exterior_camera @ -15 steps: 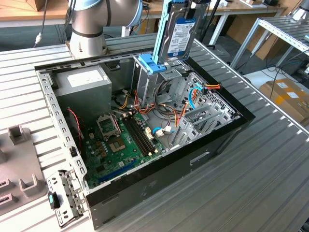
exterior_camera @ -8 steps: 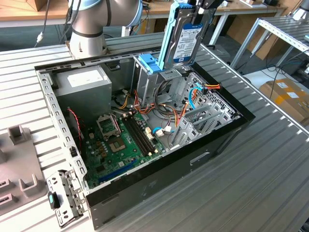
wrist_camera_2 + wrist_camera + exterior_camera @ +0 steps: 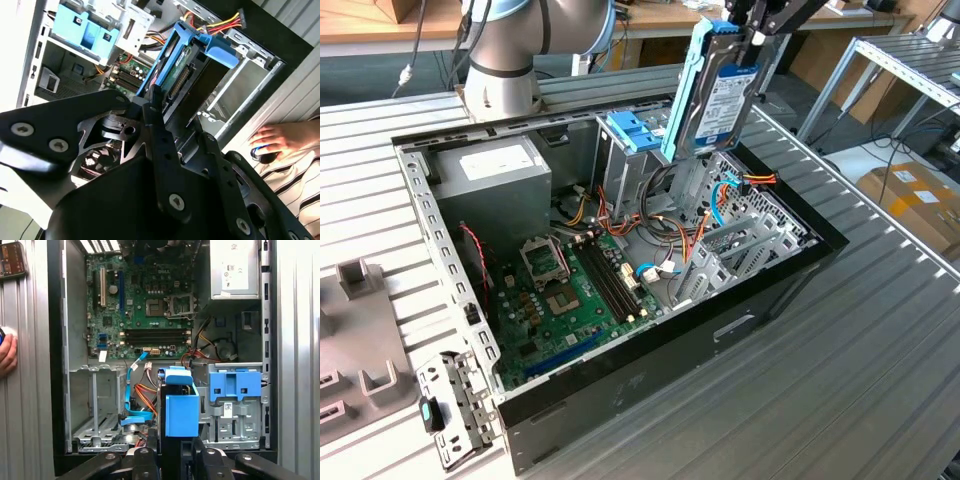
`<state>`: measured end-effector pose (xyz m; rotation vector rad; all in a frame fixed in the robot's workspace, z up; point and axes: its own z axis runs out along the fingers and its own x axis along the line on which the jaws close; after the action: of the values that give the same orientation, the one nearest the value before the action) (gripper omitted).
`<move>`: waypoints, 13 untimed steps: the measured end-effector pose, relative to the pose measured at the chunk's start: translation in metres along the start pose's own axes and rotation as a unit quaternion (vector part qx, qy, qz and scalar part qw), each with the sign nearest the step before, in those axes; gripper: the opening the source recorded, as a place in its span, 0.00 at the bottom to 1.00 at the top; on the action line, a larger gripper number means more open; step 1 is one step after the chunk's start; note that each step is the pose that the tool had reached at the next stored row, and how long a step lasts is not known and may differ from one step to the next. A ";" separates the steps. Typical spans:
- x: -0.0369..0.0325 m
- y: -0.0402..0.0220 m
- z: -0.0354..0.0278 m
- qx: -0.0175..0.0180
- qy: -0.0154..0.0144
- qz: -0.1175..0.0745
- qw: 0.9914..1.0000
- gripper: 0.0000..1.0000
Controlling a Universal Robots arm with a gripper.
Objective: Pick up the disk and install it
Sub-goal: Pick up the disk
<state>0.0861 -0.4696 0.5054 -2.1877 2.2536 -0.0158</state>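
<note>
Currently the black two-fingered gripper (image 3: 757,35) is clamped on the upper end of the disk (image 3: 725,100), a flat rectangular drive in a dark metal casing. Its label is blue above and white below, and it sits in a bright blue plastic carrier (image 3: 688,85). In the exterior view the disk hangs nearly upright, slightly tilted, in the air above the open black computer case (image 3: 650,370). It is clear of the case, over the end where the drive bays sit. The case lies on its side on a ribbed silver metal worktop (image 3: 880,350). Inside, a green motherboard (image 3: 570,290) covers the floor and a big grey box with a white sticker (image 3: 490,170) fills the corner nearest the arm's base. A metal cage with a blue plastic top (image 3: 635,130) stands just beside the hanging disk, toward the exterior view's left. Below the disk is an empty silver metal bay (image 3: 750,235), with orange, red and blue cables (image 3: 705,225) running past it. In the first wrist view the disk appears edge-on between the gripper's fingers (image 3: 145,460), its blue carrier toward the camera, with the empty bay on one side and the blue-topped cage on the other. In the second wrist view a person's hand (image 3: 277,140) rests on a small dark mouse (image 3: 264,156) beside the case, next to a striped sleeve (image 3: 305,185).
</note>
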 end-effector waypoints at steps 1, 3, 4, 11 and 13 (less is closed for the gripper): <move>0.0062 -0.0002 0.0001 0.000 0.000 0.000 1.000 0.35; 0.0119 -0.0003 0.0001 0.000 0.001 0.000 1.000 0.35; 0.0156 -0.0004 0.0001 0.000 0.001 0.000 1.000 0.35; 0.0420 -0.0012 -0.0001 0.000 0.002 0.000 1.000 0.35; 0.0486 -0.0014 -0.0001 0.000 0.002 0.000 1.000 0.35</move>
<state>0.0861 -0.5182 0.5058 -2.1893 2.2552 -0.0197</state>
